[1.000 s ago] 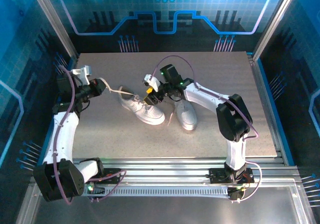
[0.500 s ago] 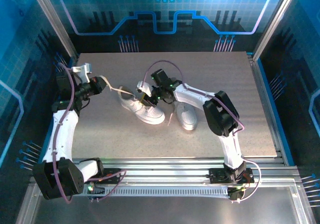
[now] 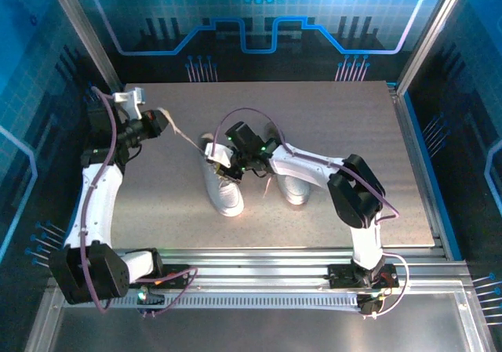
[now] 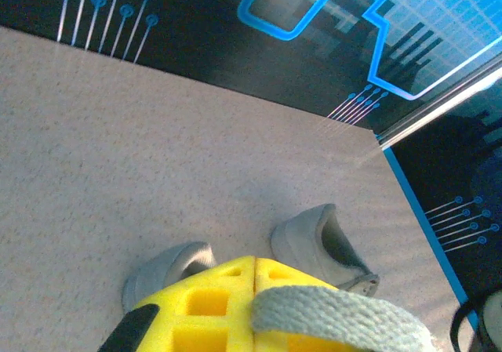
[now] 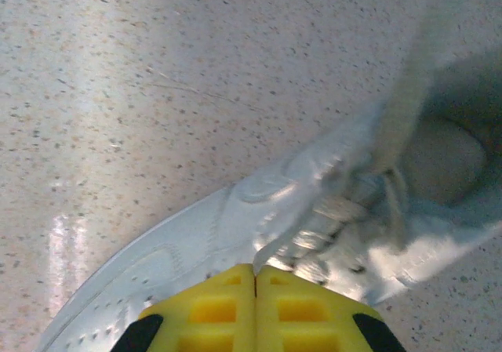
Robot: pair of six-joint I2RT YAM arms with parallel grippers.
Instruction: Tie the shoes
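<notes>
Left gripper (image 3: 161,122): hangs at 10 o'clock high above the table (image 3: 353,117), well apart from both shoes. Pinches a flat white lace (image 3: 187,138) between closed yellow fingers (image 4: 204,297). In the left wrist view, lace (image 4: 337,317) lies across the shut tips and runs off toward 4 o'clock.

From above, lace stretches taut from that grip toward 4 o'clock, down to the collar of the middle shoe (image 3: 227,195).

Middle shoe: lies near table centre, toe toward 6 o'clock, heel toward 12. Other shoe (image 3: 294,187): rests just beside it at 3 o'clock, toe also toward 6.

Right gripper (image 3: 222,166): hangs low over the middle shoe's lacing. In the right wrist view, yellow pads (image 5: 204,309) meet with no gap, right against the eyelet rows of the shoe (image 5: 196,234). Cannot tell whether any strand is caught between them. Loose laces (image 5: 337,211) bunch at 2 o'clock of the tips.
</notes>
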